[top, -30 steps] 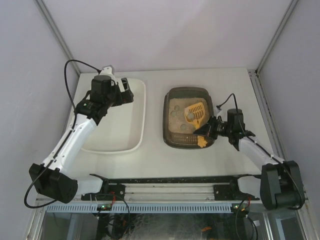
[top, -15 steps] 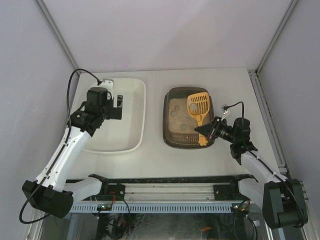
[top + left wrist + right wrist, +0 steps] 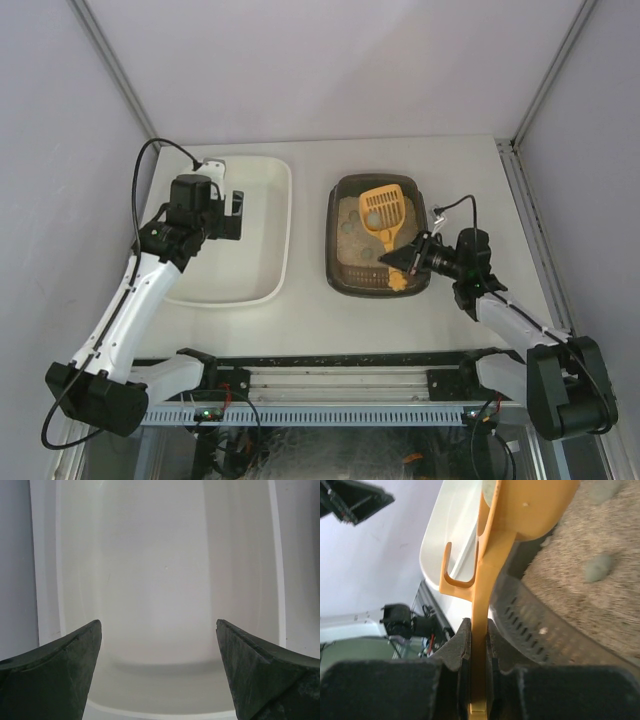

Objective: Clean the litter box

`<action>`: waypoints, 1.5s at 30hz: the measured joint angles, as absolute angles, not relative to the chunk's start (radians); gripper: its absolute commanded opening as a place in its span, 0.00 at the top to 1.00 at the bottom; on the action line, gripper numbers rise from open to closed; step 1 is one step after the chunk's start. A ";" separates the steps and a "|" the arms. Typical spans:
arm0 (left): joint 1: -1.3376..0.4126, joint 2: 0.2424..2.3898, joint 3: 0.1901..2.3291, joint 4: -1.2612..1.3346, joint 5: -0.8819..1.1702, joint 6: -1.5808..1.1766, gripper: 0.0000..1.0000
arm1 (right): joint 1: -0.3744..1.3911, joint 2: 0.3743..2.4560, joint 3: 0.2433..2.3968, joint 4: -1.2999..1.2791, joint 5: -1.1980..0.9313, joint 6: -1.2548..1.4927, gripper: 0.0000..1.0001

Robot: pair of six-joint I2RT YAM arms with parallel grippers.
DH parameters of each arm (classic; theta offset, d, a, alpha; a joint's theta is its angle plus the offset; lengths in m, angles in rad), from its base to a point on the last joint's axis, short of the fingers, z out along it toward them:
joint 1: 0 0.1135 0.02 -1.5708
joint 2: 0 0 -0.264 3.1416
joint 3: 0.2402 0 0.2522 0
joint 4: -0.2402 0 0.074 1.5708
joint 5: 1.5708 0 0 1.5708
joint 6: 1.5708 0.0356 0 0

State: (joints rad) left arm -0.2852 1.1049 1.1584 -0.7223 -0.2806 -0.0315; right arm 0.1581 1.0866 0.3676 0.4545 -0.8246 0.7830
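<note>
The dark grey-brown litter box (image 3: 331,232) holds pale beige litter with a few grey clumps (image 3: 598,567). My right gripper (image 3: 408,258) is at the box's near right corner, shut on the handle of a yellow slotted scoop (image 3: 382,208). The scoop head is tilted up over the litter at the back of the box. In the right wrist view the fingers (image 3: 478,635) clamp the flat handle (image 3: 485,570) above the box's slotted wall (image 3: 530,625). My left gripper (image 3: 232,213) is open and empty over the white tub (image 3: 268,285); its jaws stand wide apart (image 3: 158,625).
The white tub (image 3: 42,555) is bare inside and lies left of the litter box, with a strip of table between them. Enclosure walls stand at both sides and the back. A black rail (image 3: 330,360) runs along the near edge.
My right gripper has lifted the scoop out of the litter and swung its head back and then slightly left. My left arm has drawn back toward the tub's left side.
</note>
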 measured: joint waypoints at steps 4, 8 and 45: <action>-0.275 1.104 1.158 -0.723 -0.265 -0.032 0.00 | 0.188 1.098 0.398 0.442 -0.839 0.774 1.00; -0.273 1.101 1.158 -0.724 -0.257 -0.031 0.00 | 0.187 1.123 0.413 0.440 -0.824 0.774 1.00; 0.354 1.400 1.576 -1.112 0.146 0.168 0.12 | 0.577 1.430 0.968 0.069 -0.705 0.741 1.00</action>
